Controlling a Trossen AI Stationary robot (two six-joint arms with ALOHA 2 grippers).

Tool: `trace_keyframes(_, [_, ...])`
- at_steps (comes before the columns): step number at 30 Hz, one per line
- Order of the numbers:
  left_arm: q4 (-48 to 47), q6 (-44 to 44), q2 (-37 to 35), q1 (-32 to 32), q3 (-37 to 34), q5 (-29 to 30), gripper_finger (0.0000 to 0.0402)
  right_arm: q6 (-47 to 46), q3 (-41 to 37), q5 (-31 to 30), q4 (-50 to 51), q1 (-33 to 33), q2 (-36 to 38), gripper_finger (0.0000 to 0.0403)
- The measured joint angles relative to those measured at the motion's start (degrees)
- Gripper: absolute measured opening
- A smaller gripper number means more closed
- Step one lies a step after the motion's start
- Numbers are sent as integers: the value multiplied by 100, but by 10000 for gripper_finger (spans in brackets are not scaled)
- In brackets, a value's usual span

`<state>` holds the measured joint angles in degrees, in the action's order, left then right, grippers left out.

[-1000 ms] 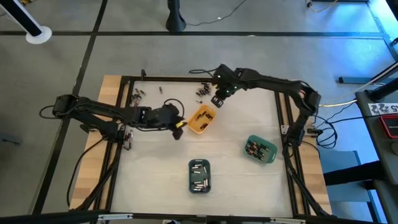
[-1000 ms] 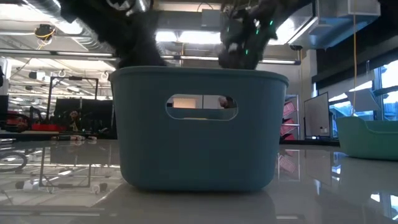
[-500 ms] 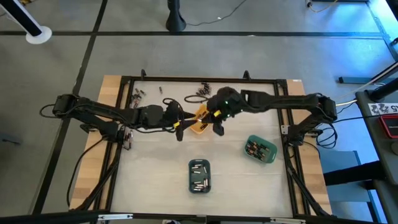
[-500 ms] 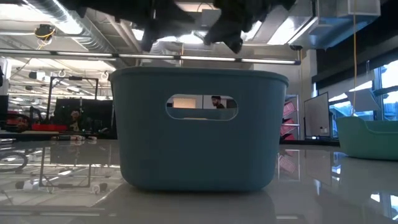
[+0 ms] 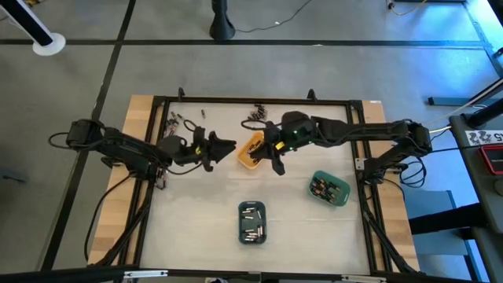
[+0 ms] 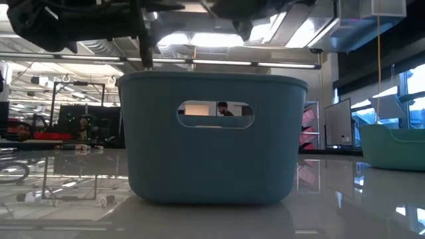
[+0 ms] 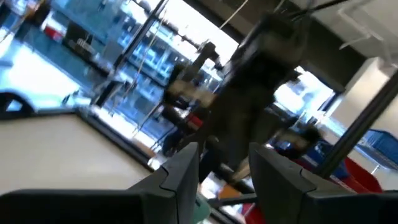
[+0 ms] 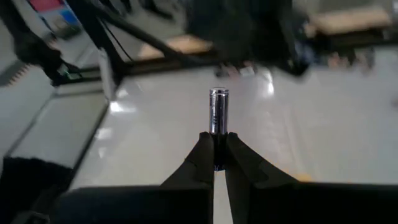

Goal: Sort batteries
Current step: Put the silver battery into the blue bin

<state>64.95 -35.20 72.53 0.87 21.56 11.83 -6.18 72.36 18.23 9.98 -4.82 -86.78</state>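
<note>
My right gripper [image 5: 276,163] hovers just right of the orange tray [image 5: 252,149] and is shut on one silvery battery [image 8: 218,111]. My left gripper [image 5: 225,146] hangs left of that tray, open, with nothing between its fingers [image 7: 184,171]. Loose batteries lie in two small heaps by the far edge, one on the left [image 5: 174,119] and one in the middle [image 5: 255,115]. More batteries lie in the slate-blue tray [image 5: 251,222] and the green tray [image 5: 328,189]. The low view shows the blue tray's wall [image 6: 212,139] and both arms above it. My right gripper pinches the battery by one end [image 8: 217,144] between its two fingertips [image 8: 203,155]. The battery runs along the fingers, and most of its length sticks out past their tips. It is lifted clear of the table.
The three trays stand apart in the table's middle and near half, with bare white table between them. A black frame [image 5: 157,101] runs round the table. The green tray [image 6: 396,146] shows at the right in the low view.
My right gripper has moved from the far-edge battery heap toward the near edge, down along the orange tray's right side. My left arm has risen, and its gripper has shifted slightly toward the far edge.
</note>
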Motion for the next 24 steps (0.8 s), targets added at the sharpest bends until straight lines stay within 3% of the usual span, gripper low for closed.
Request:
trace_keyframes(6, [166,162,5,180,8,-31,131,-223,2,19,-642,-4,-7,15])
trace_keyframes(13, [17,1760,4,418,205,-17,131,-536,9,-58,-1015,-7,-121,15])
trace_keyframes(24, [-48,2074,7,461,349,-2,131,-580,9,-54,-1296,-5,-388,16])
